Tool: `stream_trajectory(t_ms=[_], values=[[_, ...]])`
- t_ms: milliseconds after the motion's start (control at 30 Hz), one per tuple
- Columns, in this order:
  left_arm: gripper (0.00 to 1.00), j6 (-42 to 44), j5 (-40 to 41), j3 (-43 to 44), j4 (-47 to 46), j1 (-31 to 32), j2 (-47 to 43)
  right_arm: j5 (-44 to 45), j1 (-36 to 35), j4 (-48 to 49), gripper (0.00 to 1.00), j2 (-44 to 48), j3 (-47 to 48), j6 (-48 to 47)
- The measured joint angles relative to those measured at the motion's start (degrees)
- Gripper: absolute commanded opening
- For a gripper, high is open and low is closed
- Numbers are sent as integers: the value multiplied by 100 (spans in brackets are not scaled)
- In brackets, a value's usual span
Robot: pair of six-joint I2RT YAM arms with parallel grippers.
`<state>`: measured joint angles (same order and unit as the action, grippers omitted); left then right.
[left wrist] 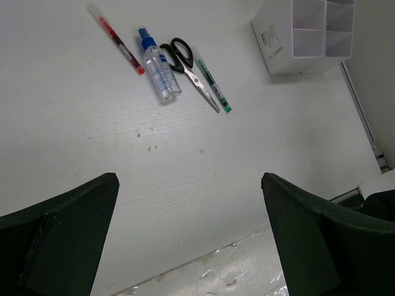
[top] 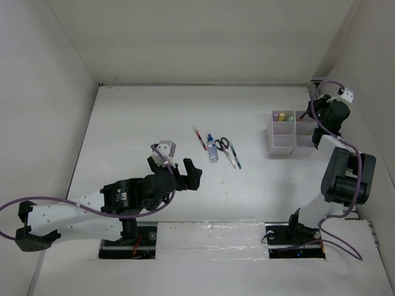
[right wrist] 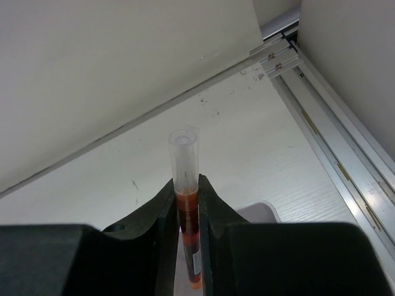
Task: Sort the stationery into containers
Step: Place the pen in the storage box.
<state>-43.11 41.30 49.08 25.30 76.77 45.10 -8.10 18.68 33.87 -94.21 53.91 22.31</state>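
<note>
Two robot arms partway through sorting stationery into a white six-compartment organizer [top: 281, 143].

Seen from above, pastel sticks [top: 284, 116] already stand in the organizer's far-left compartment. Four items lie side by side on the table, well apart from it: a red pen [left wrist: 117, 38], a blue-capped bottle [left wrist: 159, 66], black-handled scissors [left wrist: 188, 61] and a green-tipped pen [left wrist: 213, 86]. So roughly half the job looks left to do. The left gripper [left wrist: 189, 182] hovers near them, its jaws wide apart and empty. Only the right wrist view shows the right gripper [right wrist: 185, 185] clamped on an upright, clear-capped orange-red pen [right wrist: 184, 166]. Only the overhead view places that gripper at the organizer's far right side.
</note>
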Motion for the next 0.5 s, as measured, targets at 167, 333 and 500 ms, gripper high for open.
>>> stream_trajectory(t_ms=[167,333,500], values=[[100,7,-15,0,-9,0,0,-33,0,0,37,-2,0,22],[100,15,-17,0,-17,0,0,-76,-4,9,76,0,-9,26],[100,-46,-2,0,-9,0,13,2,-116,0,100,177,-131,35]])
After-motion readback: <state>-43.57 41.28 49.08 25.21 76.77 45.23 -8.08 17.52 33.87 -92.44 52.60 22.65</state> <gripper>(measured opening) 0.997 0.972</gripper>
